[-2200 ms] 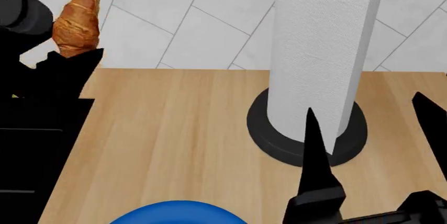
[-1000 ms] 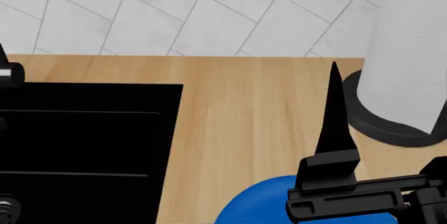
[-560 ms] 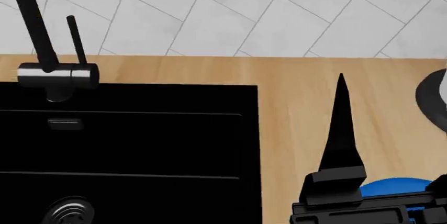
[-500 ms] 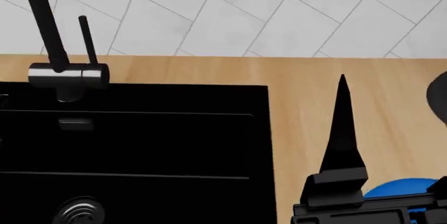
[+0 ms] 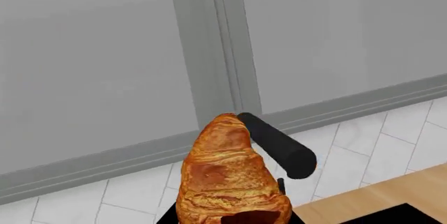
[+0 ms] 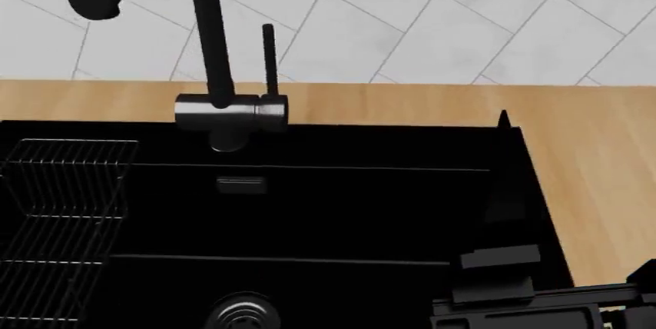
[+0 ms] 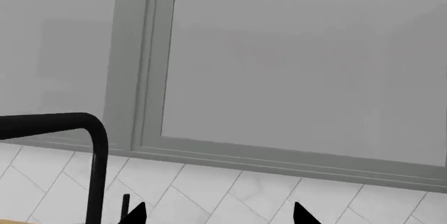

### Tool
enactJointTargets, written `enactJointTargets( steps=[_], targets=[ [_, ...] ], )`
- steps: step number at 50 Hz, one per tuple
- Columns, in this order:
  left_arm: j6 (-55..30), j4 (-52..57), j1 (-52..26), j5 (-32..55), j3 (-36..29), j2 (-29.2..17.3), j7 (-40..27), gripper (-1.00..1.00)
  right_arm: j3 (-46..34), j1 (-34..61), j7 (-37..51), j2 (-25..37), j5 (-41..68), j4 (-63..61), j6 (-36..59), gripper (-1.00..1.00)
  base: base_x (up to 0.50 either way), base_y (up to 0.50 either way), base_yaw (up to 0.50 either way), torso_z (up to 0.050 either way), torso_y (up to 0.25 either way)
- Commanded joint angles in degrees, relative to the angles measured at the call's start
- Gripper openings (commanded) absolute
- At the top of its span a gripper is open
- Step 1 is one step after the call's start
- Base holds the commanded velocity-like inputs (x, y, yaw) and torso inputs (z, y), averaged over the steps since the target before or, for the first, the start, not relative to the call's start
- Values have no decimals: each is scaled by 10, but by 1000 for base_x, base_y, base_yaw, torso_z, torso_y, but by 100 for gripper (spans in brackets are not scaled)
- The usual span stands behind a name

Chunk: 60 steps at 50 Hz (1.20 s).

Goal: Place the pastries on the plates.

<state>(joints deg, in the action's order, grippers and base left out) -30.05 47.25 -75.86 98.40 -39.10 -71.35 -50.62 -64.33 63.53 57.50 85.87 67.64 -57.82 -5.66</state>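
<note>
The croissant (image 5: 231, 177) fills the low middle of the left wrist view, its lower end cut off by the picture's edge, so the left gripper under it shows only its dark fingertips on both sides. The croissant covers part of the black faucet spout (image 5: 278, 145) behind it. In the right wrist view only two dark fingertips (image 7: 133, 214) of the right gripper (image 7: 218, 213) poke in at the edge. In the head view that gripper blends black on black into the sink (image 6: 307, 229), with one finger's tip (image 6: 502, 119) showing against the wooden counter (image 6: 594, 160). The wire rack (image 6: 57, 221) runs off the picture's edge.
</note>
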Motion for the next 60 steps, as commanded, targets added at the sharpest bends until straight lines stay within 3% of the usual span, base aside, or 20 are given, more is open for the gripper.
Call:
enactJointTargets(
  steps=[1, 60],
  targets=[
    [11, 2, -2, 20, -1, 3, -15, -100, 6, 7, -1, -5, 8, -1, 11, 100, 0, 500, 0, 0, 0],
    [11, -5, 6, 5, 7, 8, -9, -100, -3, -18, 5, -21, -20, 8, -3, 100, 0, 500, 0, 0, 0]
  ],
)
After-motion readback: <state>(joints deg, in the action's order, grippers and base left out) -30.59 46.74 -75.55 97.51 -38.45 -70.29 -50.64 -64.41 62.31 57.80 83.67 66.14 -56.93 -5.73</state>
